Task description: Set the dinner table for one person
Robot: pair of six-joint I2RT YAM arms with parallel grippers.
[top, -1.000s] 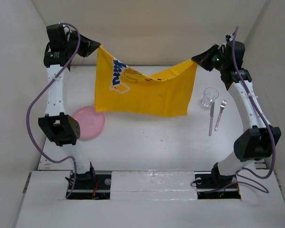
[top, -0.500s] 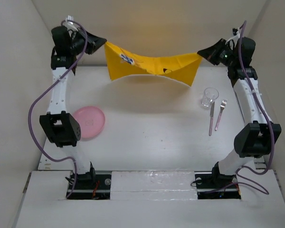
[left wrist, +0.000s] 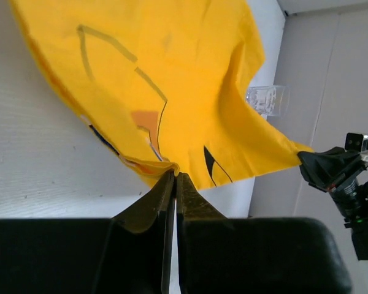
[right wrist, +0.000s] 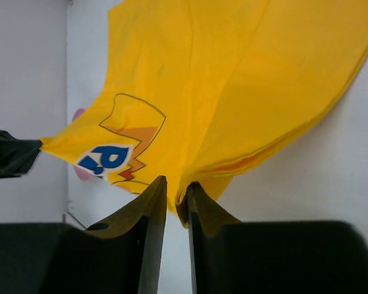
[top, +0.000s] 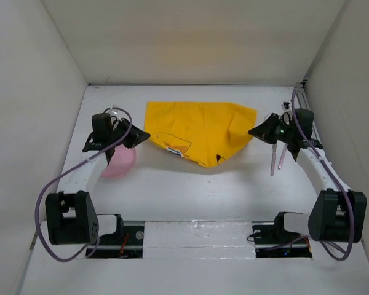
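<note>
The yellow cartoon-print placemat (top: 197,126) lies partly spread on the white dinner table (top: 190,190), its far edge down and its near corners lifted. My left gripper (top: 141,136) is shut on the near left corner, seen pinched in the left wrist view (left wrist: 175,174). My right gripper (top: 253,131) is low at the right corner, with the cloth edge between its narrowly parted fingers (right wrist: 175,184). The placemat (left wrist: 172,73) sags between both grippers, as the right wrist view (right wrist: 221,73) also shows.
A pink plate (top: 124,163) lies on the table under my left arm, partly hidden. A knife (top: 273,163) and fork (top: 282,157) lie under my right arm. A clear glass (left wrist: 267,101) stands to the right of the placemat. White walls close three sides.
Both arms came down and toward the near side, lowering the placemat from hanging high at the back to lying mostly on the table. The left corner stays held, while my right gripper is opening.
</note>
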